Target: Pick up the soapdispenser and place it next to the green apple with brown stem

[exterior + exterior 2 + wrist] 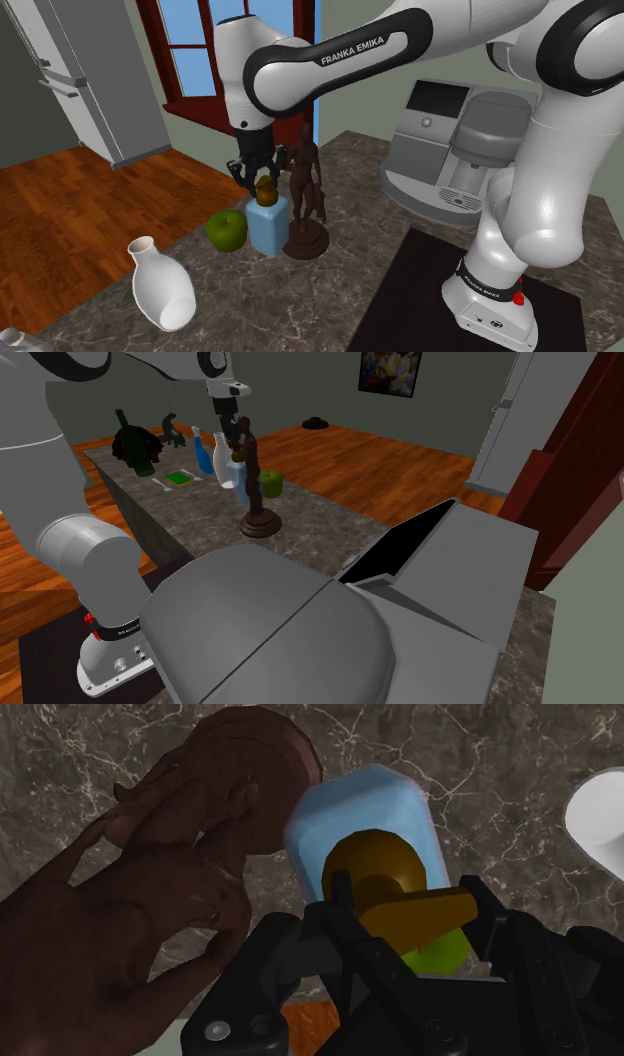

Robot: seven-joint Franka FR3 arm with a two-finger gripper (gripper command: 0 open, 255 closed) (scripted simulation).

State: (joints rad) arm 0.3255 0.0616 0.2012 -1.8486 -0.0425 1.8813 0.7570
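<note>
Dispenser (267, 225), pale blue with a gold pump, stands upright on the surface (340, 300) just beside the apple (227, 231). Our gripper (258, 178) hangs directly above, at the pump; we cannot tell whether it grips.

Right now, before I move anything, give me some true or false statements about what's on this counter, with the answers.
The soap dispenser stands upright beside the green apple. True.
The gripper is far from the dispenser. False: it is right at its gold pump.
The apple is red. False: it is green.
A white vase sits on the counter, apart from the apple. True.
</note>
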